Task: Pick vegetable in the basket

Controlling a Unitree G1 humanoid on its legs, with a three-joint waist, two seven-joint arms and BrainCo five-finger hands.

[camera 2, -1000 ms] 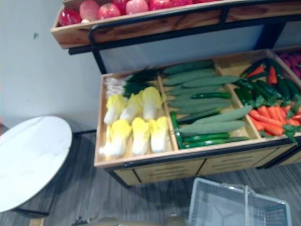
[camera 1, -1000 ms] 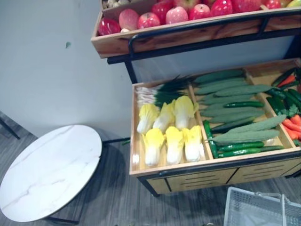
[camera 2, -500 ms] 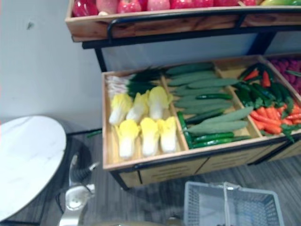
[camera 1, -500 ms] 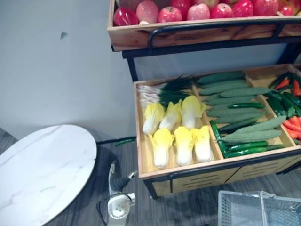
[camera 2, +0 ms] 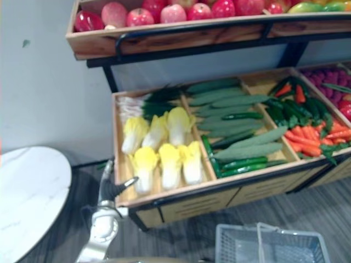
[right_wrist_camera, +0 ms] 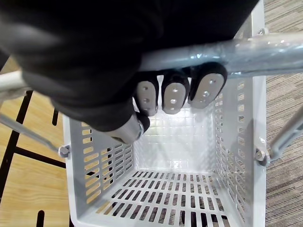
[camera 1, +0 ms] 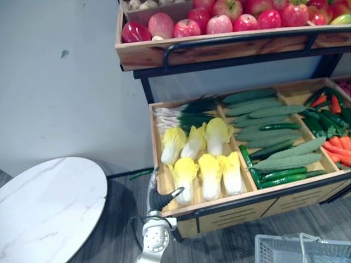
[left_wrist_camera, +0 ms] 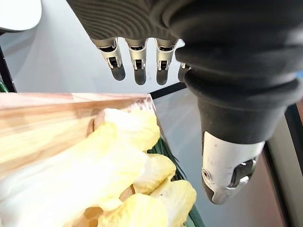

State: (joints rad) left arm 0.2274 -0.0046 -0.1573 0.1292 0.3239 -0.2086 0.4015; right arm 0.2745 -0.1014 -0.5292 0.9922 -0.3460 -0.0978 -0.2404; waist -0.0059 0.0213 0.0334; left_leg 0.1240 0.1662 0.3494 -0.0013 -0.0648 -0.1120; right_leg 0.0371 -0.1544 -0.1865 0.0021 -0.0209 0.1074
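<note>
- Your left hand [camera 1: 160, 200] has come up fast. A second ago it was out of the head views. Half a second ago it sat low between the table [camera 1: 49, 213] and the crate [camera 1: 155, 137]. Now it is at the crate's front-left corner.
- That puts it just beside the cabbages [camera 1: 204, 164], nearest the front-left one.
- The head camera shifted as well, so don't read the crate's drift across the view as the goods moving. The cabbages and the cucumbers [camera 1: 274, 131] lie as they did.
- In its wrist view the fingers [left_wrist_camera: 138, 59] are straight and spread wide, with the thumb apart. They hold nothing, and the cabbages lie past them, untouched.
- Your right hand [right_wrist_camera: 174, 97] is curled round the handle [right_wrist_camera: 265, 51] of the basket [right_wrist_camera: 236, 142]. The basket hangs low in front of the crate's right half and is empty.
- So the reach has begun, but nothing is picked yet and every vegetable is still in the crate.
- My read is that you next clear the crate's front rim and close on that front-left cabbage. The rim is the likely snag.
</note>
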